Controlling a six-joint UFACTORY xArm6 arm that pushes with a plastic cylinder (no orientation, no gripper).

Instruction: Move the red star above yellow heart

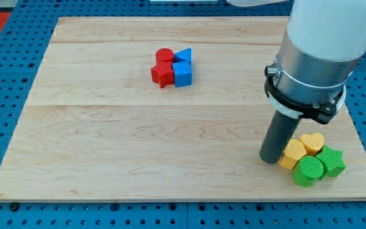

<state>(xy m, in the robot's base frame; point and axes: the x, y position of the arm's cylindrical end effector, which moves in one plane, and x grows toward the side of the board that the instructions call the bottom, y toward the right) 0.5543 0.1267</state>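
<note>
Figure: single camera view of the wooden board (107, 146) with two clusters of blocks and my arm entering from the view's top right.

My arm carries no pincer; it ends in a straight dark rod, so there is nothing to spread, press together or pinch. My tip (271, 159) rests on the board at the view's lower right, touching or just beside the left edge of the yellow hexagonal block (292, 154).

Lower-right cluster: the yellow hexagonal block, the yellow heart (312, 142) just to its upper right, the green cylinder (309, 172) below, and the green star (330, 161) at the view's right. All four sit tightly together.

Upper-centre cluster: the red star (162, 74) lies at the lower left of this group, with the red cylinder (164, 56) touching it from above, the blue cube (182, 74) touching its right side, and the blue triangular block (184, 55) above the cube.

Key relation: the red star lies well apart from my tip, toward the view's upper left, while the yellow heart is near my tip, to its upper right. In my judgement the task is not yet under way. The coming move calls for carrying my tip across to the star's left side, then pushing rightward to a spot just above the heart. The blue cube stands directly in that path and may be swept along.
</note>
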